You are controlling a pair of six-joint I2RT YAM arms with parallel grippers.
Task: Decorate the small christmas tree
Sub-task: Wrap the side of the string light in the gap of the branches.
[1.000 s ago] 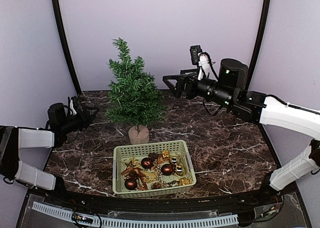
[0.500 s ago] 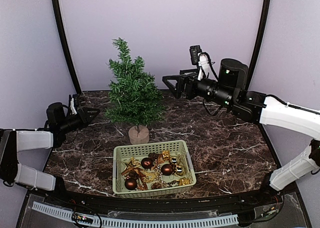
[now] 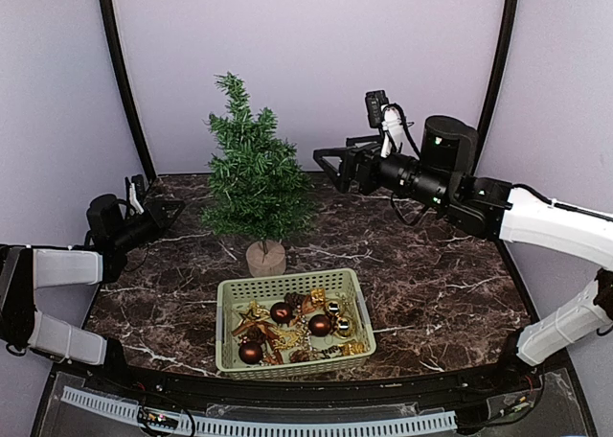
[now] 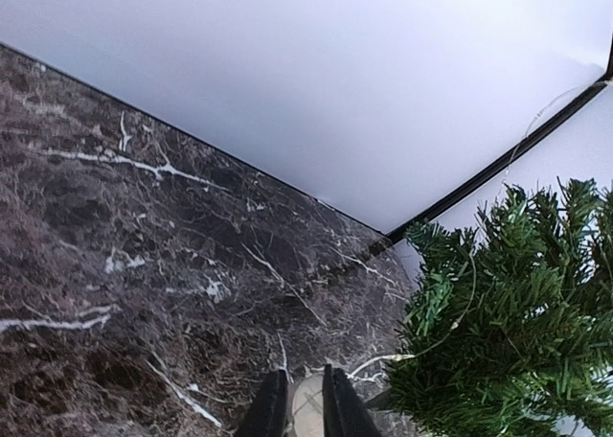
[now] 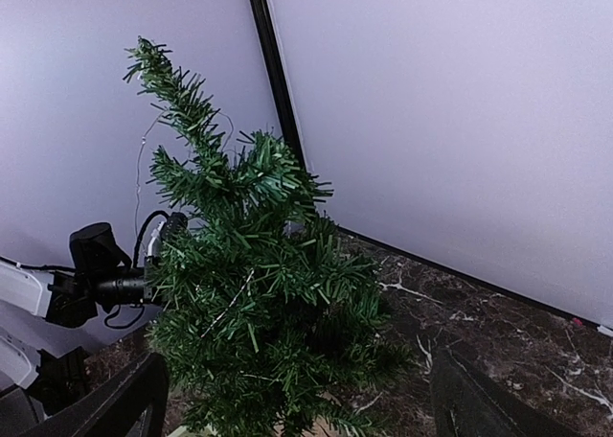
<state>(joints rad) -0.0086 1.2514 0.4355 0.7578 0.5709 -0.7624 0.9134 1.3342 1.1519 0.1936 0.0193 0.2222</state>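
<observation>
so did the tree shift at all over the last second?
No. The tree stands where it was, its stump at the same spot just behind the basket's far rim.

One tree (image 3: 257,183). One basket (image 3: 222,332). Three brown balls (image 3: 320,324) can be counted in it. The gold pieces (image 3: 287,339) lie tangled together, so their number cannot be told. Two arms (image 3: 67,264), with one pincer each: the left pincer (image 3: 170,210) and the right pincer (image 3: 322,164). One surface (image 3: 431,264) carries both tree and basket.
</observation>
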